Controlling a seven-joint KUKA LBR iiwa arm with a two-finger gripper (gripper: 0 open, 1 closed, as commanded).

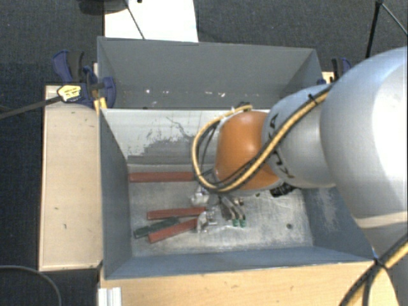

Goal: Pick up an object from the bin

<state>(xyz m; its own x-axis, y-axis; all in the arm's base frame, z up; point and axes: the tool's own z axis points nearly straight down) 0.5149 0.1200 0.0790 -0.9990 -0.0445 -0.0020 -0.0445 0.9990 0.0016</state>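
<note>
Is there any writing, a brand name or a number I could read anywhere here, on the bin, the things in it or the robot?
No readable text anywhere.
On the grey bin: none, only scuffs on bare metal.
On the red-handled tool and the red bar: no markings to be seen.
On the robot arm beside its orange cover: dark marks like lettering, too blurred to read.

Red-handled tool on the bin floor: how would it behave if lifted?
The red-handled tool is probably stiff and heavy for its size, resembling metal pliers. Its two long handles splay away from the claw, so gripped there it may tilt. Lying flat, it shouldn't roll.
</note>
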